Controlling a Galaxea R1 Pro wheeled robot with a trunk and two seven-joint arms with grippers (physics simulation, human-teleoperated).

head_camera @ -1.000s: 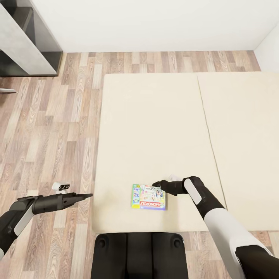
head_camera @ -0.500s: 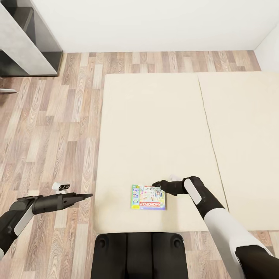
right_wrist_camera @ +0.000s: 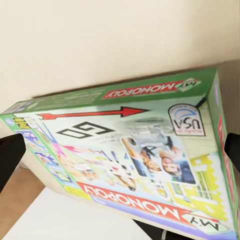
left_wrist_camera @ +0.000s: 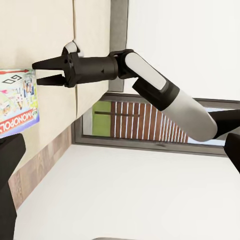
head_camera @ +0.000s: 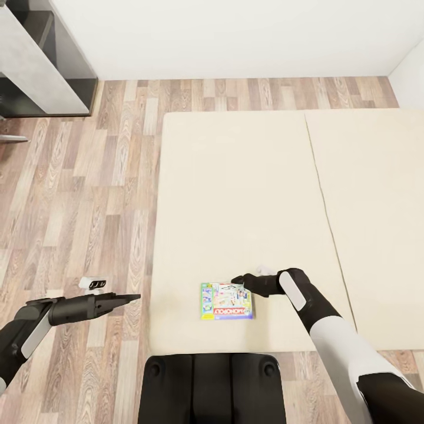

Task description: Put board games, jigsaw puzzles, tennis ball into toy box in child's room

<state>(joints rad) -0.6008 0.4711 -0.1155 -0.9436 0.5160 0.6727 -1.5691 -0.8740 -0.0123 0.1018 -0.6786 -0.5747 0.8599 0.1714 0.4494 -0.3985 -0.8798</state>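
Trunk (head_camera: pixel 212 386) of my rig sits nearest, dark and square against the near edge of the bed (head_camera: pixel 247 194). Just beyond it my right gripper (head_camera: pixel 236 280) hovers over the far right corner of the board game (head_camera: pixel 227 301); from the left wrist camera I see its jaws parted, holding nothing (left_wrist_camera: pixel 45 71), with the box (left_wrist_camera: pixel 15 100) lying just past the fingertips. My right wrist camera looks straight down onto the green-bordered Monopoly lid (right_wrist_camera: pixel 135 165), flat on the beige mattress. My left gripper (head_camera: pixel 134 297) hangs out over the wood floor (head_camera: pixel 76 194), well left of the box; I cannot tell its state. Farther off stand a grey cabinet (head_camera: pixel 41 65) and the white wall (head_camera: pixel 235 35).
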